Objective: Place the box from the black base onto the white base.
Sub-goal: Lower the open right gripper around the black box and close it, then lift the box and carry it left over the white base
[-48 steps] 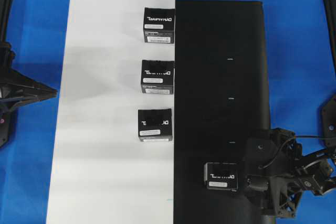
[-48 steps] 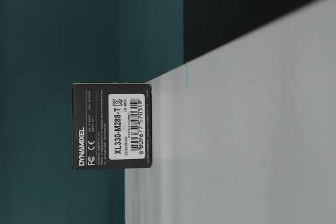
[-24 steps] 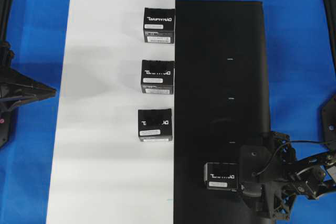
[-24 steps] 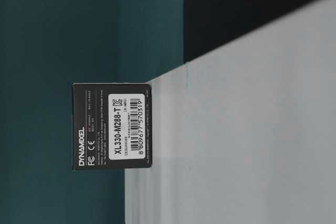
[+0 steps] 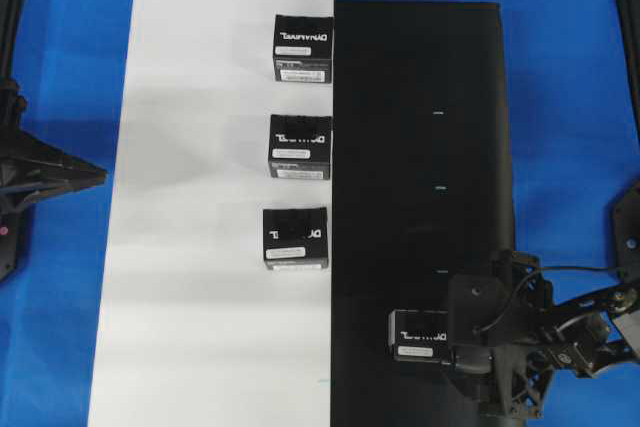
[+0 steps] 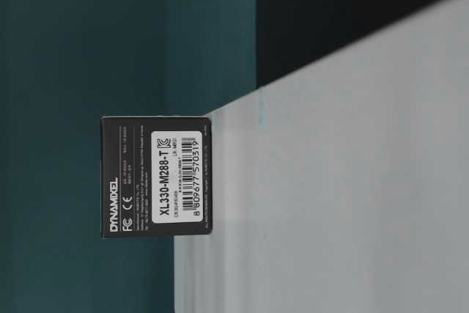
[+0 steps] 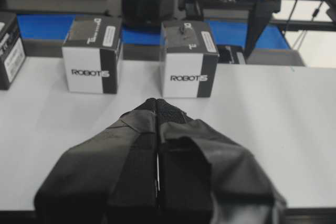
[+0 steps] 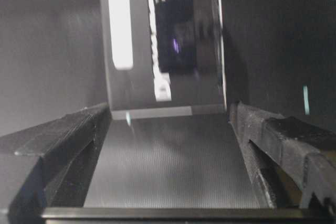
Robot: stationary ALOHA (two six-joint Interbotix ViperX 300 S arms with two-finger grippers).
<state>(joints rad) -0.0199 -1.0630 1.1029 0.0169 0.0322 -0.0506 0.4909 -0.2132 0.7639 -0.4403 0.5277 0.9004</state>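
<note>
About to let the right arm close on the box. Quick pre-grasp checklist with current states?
1. Box on the black base: ok, it lies near that sheet's near edge.
2. Right gripper open: ok, the fingers are spread wider than the box.
3. Box between the fingers: not ok, in the right wrist view it lies just ahead of the fingertips.
4. Alignment: ok, the box sits centred in the gap.
5. Free spot on the white base: ok, bare area below the three boxes already there.
6. Left gripper out of the way: ok, shut and parked at the white base's far side.
</note>
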